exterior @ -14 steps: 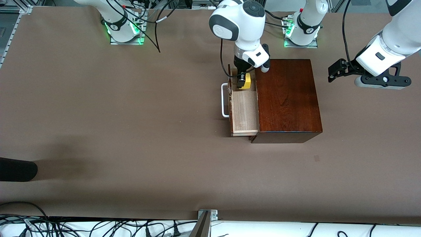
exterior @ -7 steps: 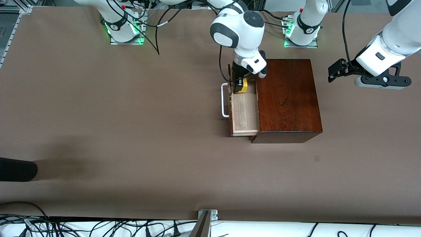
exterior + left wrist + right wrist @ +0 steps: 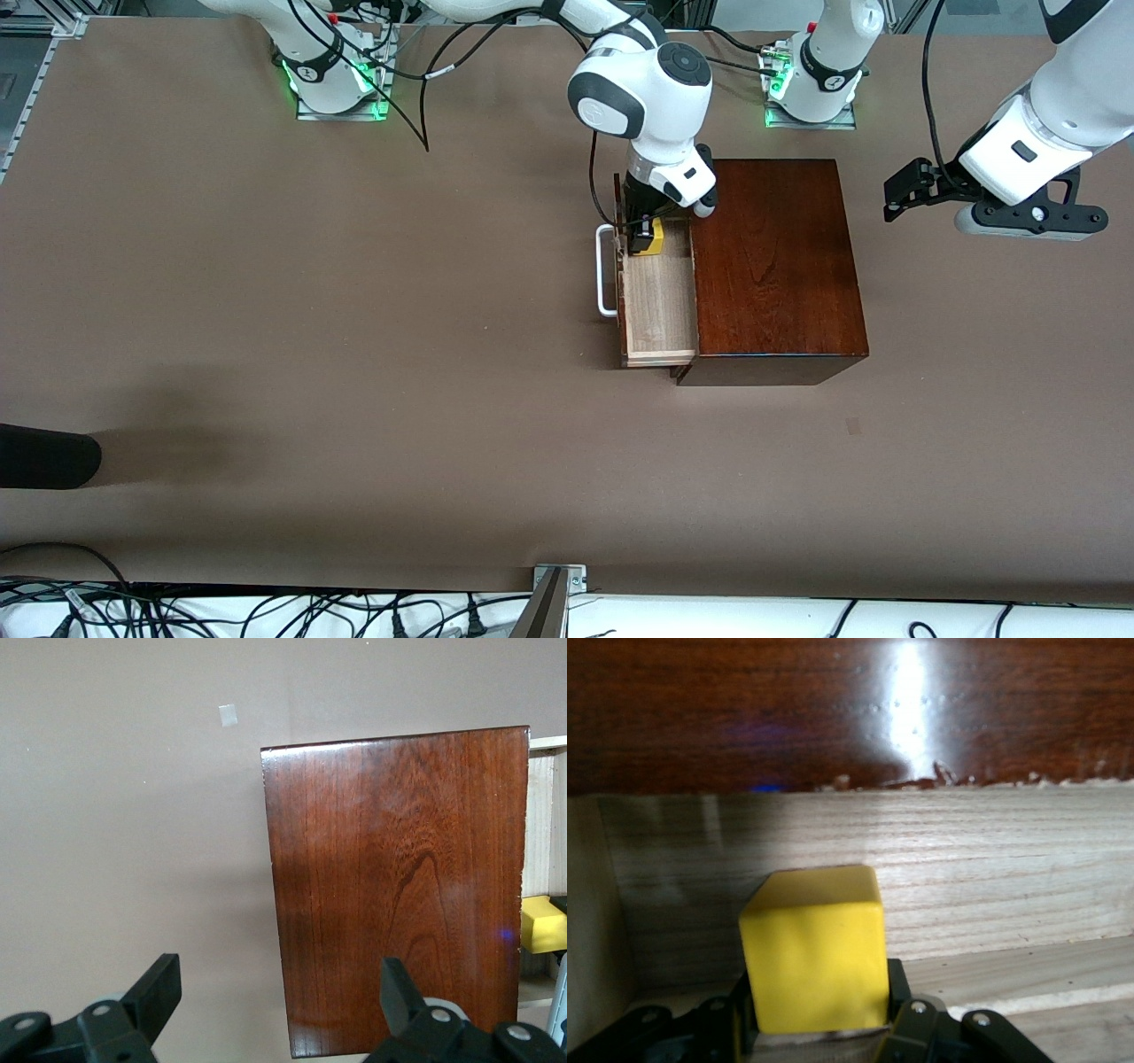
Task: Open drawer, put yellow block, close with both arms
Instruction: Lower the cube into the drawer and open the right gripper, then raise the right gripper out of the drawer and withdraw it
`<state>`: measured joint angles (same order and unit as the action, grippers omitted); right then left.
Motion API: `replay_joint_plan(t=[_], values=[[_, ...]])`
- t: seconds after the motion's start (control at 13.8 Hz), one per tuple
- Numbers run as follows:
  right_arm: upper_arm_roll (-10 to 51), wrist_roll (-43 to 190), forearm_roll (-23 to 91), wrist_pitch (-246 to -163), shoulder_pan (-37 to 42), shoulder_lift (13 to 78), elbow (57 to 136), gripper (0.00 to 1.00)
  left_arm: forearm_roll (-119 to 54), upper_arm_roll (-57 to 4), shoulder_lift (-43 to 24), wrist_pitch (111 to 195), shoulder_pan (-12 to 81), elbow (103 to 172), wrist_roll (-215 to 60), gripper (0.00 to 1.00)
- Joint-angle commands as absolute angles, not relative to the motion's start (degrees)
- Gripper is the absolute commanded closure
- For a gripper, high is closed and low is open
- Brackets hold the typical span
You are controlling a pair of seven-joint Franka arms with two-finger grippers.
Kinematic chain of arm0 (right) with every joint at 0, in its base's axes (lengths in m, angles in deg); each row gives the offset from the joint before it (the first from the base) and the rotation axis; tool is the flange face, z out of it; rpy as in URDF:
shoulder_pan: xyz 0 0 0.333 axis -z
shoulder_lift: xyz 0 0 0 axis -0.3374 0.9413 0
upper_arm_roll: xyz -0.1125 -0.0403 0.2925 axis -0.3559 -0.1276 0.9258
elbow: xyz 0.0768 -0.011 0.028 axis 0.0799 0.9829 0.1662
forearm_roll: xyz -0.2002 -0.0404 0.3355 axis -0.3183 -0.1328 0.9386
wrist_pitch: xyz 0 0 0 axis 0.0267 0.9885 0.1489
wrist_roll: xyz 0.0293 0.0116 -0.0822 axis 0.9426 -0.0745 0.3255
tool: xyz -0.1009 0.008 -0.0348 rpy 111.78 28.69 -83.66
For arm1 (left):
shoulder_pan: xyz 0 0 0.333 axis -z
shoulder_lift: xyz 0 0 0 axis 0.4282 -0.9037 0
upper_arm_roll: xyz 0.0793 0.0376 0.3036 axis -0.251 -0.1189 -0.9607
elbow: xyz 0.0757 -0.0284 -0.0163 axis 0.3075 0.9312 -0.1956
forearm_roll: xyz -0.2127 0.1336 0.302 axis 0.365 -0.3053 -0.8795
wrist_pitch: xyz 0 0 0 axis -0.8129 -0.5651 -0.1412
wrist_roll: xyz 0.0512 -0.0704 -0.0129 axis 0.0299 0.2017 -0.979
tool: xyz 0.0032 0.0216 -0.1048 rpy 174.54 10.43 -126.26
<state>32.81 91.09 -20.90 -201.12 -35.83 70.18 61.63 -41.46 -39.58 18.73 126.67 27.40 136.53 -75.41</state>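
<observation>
Right gripper [image 3: 645, 232] clenched on yellow block [image 3: 654, 239], low inside open drawer [image 3: 657, 310]; left gripper [image 3: 899, 197] waiting, jaws released, at wooden box's [image 3: 775, 266] three o'clock.

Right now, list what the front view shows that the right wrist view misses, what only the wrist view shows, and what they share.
Front view only: the white handle, the top of the wooden box, the table, and the left gripper waiting with open jaws over the table at the left arm's end.

Right wrist view only: the pale inner wall of the drawer close up, below the glossy box edge.

Both: the right gripper shut on the yellow block inside the open drawer.
</observation>
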Motion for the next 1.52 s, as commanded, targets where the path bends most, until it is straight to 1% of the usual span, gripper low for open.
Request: replay_joint_plan(t=[0.0,0.07,0.14,0.22,0.36,0.65,0.72,0.8,0.94,1.09,1.16,1.23,1.3,1.38,1.45], values=[[32.93,91.58,-21.77,-200.65,-35.21,71.00,59.84,0.03,-41.19,-39.50,17.88,125.25,27.29,134.53,-75.56,0.00],[32.75,91.23,-21.68,-200.65,-35.12,70.82,59.67,0.00,-41.19,-39.50,17.88,125.25,27.29,134.53,-75.56,0.00],[32.67,91.23,-21.42,-200.57,-35.04,70.73,59.58,0.00,-41.19,-39.50,17.88,125.25,27.29,134.53,-75.56,0.00],[32.84,91.23,-20.98,-199.87,-34.95,70.38,57.84,0.00,-41.19,-39.50,17.88,125.25,27.29,134.35,-75.56,0.00],[32.84,91.14,-18.62,-197.94,-34.68,68.28,56.24,0.00,-41.19,-39.50,17.80,125.25,27.29,134.35,-75.48,0.00],[32.84,91.32,-15.44,-195.13,-32.14,59.41,56.33,0.00,-41.19,-39.50,17.79,125.25,27.29,134.35,-75.56,0.00],[32.58,91.14,-14.39,-193.29,-30.74,57.04,56.33,0.00,-41.19,-39.50,17.79,125.25,27.29,134.35,-75.65,0.00],[32.49,91.14,-12.73,-192.58,-27.42,55.72,56.33,0.00,-41.19,-39.50,17.79,125.25,27.29,134.35,-75.65,0.00],[32.58,91.40,-6.42,-193.09,-18.38,52.29,56.33,0.00,-41.10,-39.50,17.88,124.55,27.29,134.35,-75.56,0.00],[32.14,91.32,-3.06,-192.22,-11.43,48.69,56.50,0.00,-40.40,-39.42,18.15,119.30,27.63,134.27,-74.69,0.00],[31.79,91.23,-1.65,-189.61,-7.65,47.37,56.85,0.00,-40.39,-39.07,18.23,118.06,28.33,134.26,-74.60,0.00],[31.44,90.71,0.80,-185.14,-3.44,46.31,56.85,0.00,-40.31,-37.76,17.97,117.43,29.12,134.26,-72.77,0.00],[29.87,89.22,2.47,-182.66,0.35,45.60,56.85,0.00,-39.61,-36.44,17.62,117.08,29.92,134.26,-68.05,0.00],[27.24,87.64,5.71,-182.20,2.73,44.99,58.07,0.00,-38.56,-35.12,17.01,116.90,30.97,134.26,-62.52,0.00],[23.65,87.28,8.70,-181.76,3.37,43.24,60.87,0.00,-38.37,-33.54,15.79,116.90,31.67,134.26,-57.86,0.00]])
